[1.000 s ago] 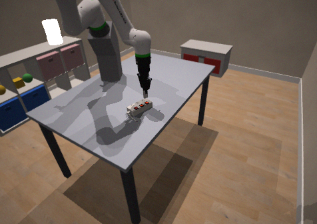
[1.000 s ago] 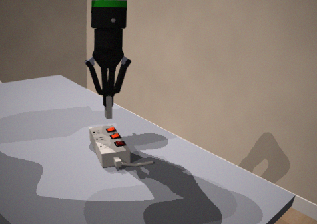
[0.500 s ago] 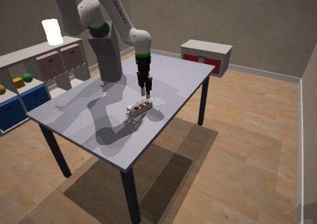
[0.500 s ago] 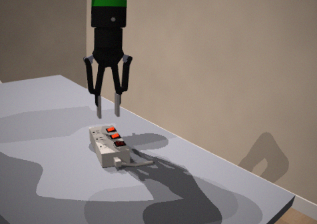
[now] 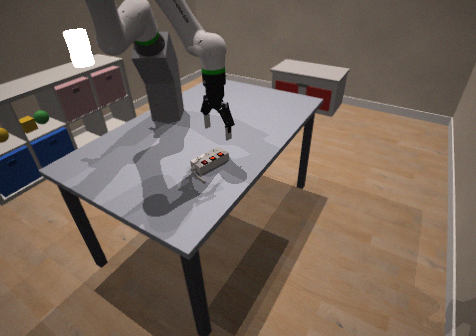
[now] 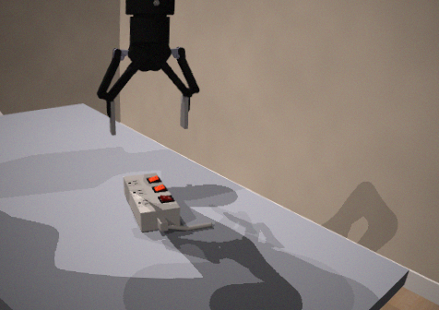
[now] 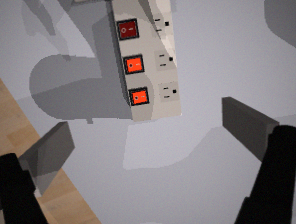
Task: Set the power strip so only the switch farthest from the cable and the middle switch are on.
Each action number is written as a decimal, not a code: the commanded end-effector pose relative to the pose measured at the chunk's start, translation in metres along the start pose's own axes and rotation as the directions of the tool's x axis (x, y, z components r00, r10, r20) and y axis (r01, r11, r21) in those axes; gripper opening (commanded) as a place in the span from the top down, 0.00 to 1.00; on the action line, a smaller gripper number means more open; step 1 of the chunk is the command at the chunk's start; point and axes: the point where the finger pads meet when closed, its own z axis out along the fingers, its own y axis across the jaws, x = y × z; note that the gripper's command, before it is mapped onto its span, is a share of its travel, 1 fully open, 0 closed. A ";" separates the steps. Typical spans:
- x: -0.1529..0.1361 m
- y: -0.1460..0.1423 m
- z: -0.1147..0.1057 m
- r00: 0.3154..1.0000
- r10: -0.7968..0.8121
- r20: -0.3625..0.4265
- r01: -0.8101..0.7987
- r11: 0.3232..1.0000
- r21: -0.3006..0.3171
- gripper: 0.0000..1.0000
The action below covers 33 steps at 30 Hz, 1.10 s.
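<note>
A white power strip [image 5: 209, 161] [image 6: 186, 227] lies the right way up on the grey table [image 5: 185, 148], with its short cable at one end. It also shows in the exterior view [image 6: 149, 201] and in the wrist view [image 7: 147, 55]. It has three red rocker switches. The switch farthest from the cable [image 7: 138, 96] and the middle switch [image 7: 133, 65] glow bright orange-red. The switch nearest the cable [image 7: 127, 30] is dark red. My gripper [image 6: 148, 125] is open wide and empty, well above the strip's far end. It also shows in the top view [image 5: 217, 126] and in the wrist view [image 7: 150, 145].
The arm's grey pedestal [image 5: 159, 80] stands at the table's back left. A shelf unit [image 5: 45, 113] with coloured bins is left of the table. A low white and red cabinet [image 5: 310, 84] stands by the back wall. The table edge [image 6: 295, 215] runs close to the strip.
</note>
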 end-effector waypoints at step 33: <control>0.000 -0.001 -0.039 1.000 -0.001 -0.001 0.001 1.000 -0.005 0.00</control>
